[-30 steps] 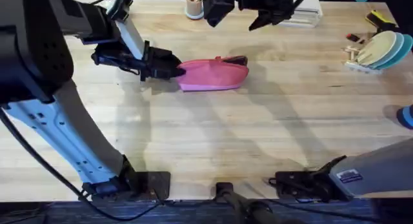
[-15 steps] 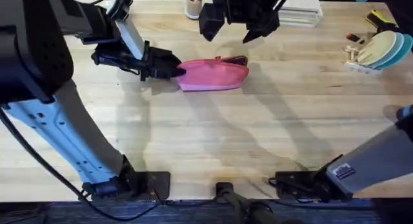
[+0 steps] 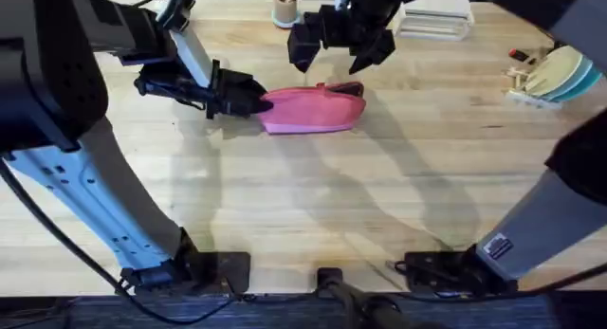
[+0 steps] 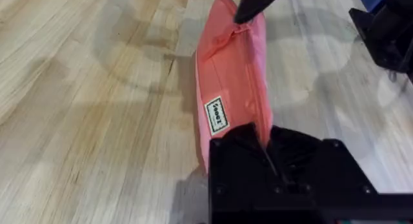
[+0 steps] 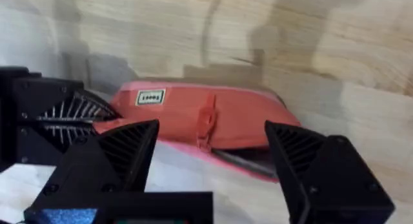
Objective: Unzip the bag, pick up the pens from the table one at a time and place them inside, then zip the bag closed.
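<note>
The pink bag (image 3: 313, 112) lies on the table (image 3: 313, 206) near the middle; in the left wrist view the bag (image 4: 233, 75) shows its label. My left gripper (image 3: 254, 101) is shut on the bag's left end, its fingers (image 4: 240, 141) pinching the fabric. Just beyond the bag's far edge hovers my right gripper (image 3: 338, 54), open, its fingers (image 5: 126, 150) spread either side of the bag (image 5: 187, 111) and the zipper pull (image 5: 206, 121). The bag is open at its right end. The bag's opening shows as a dark slit (image 5: 248, 161).
A beige cup (image 3: 285, 7) and a white stack (image 3: 432, 16) stand at the far edge behind the right gripper. A rack of plates (image 3: 555, 73) sits far right. The right arm (image 3: 560, 206) crosses the right side. Bare wood lies in front of the bag.
My right gripper has come down and nearer, from the table's far edge to just over the bag. The left gripper and the bag have stayed put.
</note>
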`<state>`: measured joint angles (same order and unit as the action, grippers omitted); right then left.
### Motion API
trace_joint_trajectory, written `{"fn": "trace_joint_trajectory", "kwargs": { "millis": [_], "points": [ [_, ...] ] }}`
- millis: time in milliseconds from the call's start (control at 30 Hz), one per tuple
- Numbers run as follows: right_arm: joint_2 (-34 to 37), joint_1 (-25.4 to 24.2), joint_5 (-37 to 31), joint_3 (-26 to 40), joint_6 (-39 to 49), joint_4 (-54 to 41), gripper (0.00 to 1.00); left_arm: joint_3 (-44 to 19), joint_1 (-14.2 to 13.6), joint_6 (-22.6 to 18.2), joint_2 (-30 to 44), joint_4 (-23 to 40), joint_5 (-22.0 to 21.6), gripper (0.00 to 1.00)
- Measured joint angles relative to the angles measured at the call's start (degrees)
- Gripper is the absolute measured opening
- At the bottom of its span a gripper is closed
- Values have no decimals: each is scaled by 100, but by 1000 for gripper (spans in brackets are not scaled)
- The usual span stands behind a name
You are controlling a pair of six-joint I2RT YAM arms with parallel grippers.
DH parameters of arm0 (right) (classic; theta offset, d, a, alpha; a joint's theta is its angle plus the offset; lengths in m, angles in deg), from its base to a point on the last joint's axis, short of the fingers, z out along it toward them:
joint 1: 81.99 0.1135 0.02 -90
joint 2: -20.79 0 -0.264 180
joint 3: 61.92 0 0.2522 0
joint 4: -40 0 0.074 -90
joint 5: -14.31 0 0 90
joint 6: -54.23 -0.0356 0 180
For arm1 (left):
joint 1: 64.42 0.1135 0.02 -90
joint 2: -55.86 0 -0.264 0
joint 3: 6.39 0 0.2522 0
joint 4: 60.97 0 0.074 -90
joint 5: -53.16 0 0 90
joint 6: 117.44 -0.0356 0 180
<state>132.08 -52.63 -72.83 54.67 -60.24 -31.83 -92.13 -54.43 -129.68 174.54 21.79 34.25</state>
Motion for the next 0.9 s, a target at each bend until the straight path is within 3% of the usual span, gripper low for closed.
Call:
{"fn": "trace_joint_trajectory", "kwargs": {
  "millis": [700, 767, 900],
  "points": [
    [358, 210, 2, 0, -1, 94, 997, 0, 0, 0, 0, -30, -2, 43],
    [358, 212, 2, 0, 1, 87, 959, 0, 0, 0, 0, -38, -2, 42],
    [358, 212, -2, 0, -1, 34, 771, 0, 0, 0, 0, -44, -3, 42]
  ]
}}
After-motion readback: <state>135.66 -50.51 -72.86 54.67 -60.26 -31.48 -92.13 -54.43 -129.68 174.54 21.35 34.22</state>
